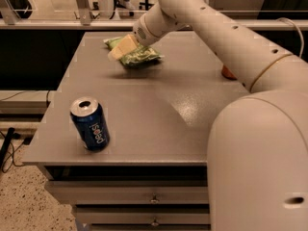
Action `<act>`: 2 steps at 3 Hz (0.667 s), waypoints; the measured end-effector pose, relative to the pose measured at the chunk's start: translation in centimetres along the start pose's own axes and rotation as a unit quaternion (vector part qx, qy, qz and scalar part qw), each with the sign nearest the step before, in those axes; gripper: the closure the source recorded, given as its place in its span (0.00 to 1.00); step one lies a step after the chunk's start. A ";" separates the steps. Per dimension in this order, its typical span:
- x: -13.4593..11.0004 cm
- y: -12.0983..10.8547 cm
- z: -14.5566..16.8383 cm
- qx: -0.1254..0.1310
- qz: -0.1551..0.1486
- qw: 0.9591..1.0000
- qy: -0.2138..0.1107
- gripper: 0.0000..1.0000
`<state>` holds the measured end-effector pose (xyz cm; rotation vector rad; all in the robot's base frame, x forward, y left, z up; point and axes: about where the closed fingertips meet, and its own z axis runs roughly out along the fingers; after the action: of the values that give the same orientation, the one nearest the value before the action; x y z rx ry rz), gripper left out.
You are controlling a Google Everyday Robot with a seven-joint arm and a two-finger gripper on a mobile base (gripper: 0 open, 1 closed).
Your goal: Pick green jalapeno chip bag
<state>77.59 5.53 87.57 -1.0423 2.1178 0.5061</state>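
Observation:
The green jalapeno chip bag (142, 57) lies flat on the far left part of the grey table (154, 114). My gripper (121, 48) with its pale yellowish fingers hangs right over the bag's left end, at or just above it. The white arm (202, 18) reaches in from the right and covers part of the bag.
A blue Pepsi can (90, 124) stands upright near the table's front left edge. An orange-red can (227, 72) is almost wholly hidden behind the arm at the right. Drawers (154, 198) sit under the table top. A rail and floor lie beyond the far edge.

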 end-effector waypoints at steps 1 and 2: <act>0.5 -0.9 1.7 0.002 0.035 0.999 0.014 0.23; 1.3 -1.5 2.2 0.010 0.057 0.998 0.022 0.47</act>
<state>79.13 5.31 85.05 -0.9333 2.2267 0.5187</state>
